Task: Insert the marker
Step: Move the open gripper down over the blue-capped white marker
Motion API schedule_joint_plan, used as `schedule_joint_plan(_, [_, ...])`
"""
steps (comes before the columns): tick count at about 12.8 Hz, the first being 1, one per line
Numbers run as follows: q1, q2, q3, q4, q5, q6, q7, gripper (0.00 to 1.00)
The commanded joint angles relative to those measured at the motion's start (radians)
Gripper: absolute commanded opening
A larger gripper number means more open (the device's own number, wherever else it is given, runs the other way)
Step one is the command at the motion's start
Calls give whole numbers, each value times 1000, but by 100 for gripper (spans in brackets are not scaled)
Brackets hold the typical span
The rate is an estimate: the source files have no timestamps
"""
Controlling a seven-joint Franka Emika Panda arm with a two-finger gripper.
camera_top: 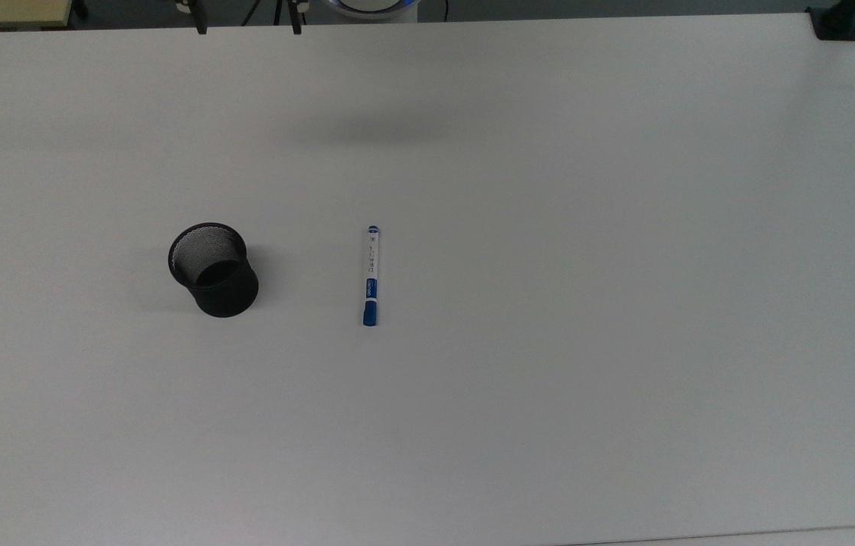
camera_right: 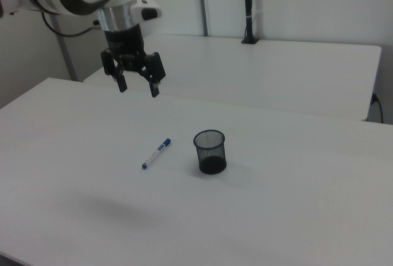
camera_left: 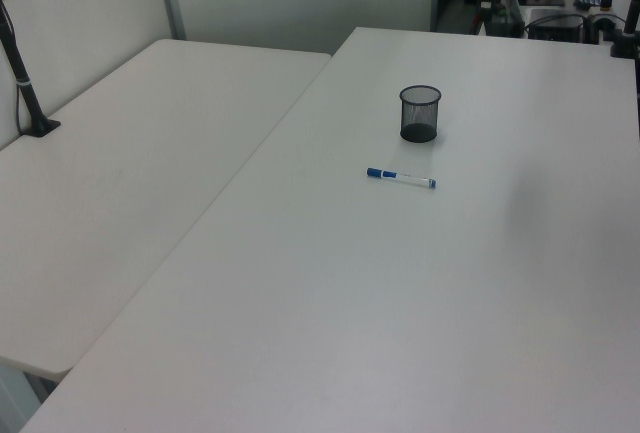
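Note:
The marker (camera_top: 371, 275) (camera_left: 401, 178) (camera_right: 156, 153), white-barrelled with a blue cap, lies flat on the white table (camera_top: 549, 379). A black mesh cup (camera_top: 213, 269) (camera_left: 420, 113) (camera_right: 210, 152) stands upright a short way from it, on the top view's left. My gripper (camera_right: 138, 88) hangs open and empty in the air, well above the table and up-left of the marker in the right view. Its two dark fingertips (camera_top: 200, 21) poke in at the top view's upper edge.
A second white table (camera_left: 120, 173) adjoins this one, with a black clamped post (camera_left: 25, 83) (camera_right: 247, 8) on it. Another black clamp (camera_top: 837, 23) sits at the table's corner. A faint arm shadow (camera_top: 382, 125) falls beyond the marker.

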Motion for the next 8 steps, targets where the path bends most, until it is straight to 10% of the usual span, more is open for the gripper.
schedule_joint_plan(1, [24,93,-8,-13,-17,87,-30,100])
schedule_joint_plan(8, [116,334,-3,-16,1,459,294,100])
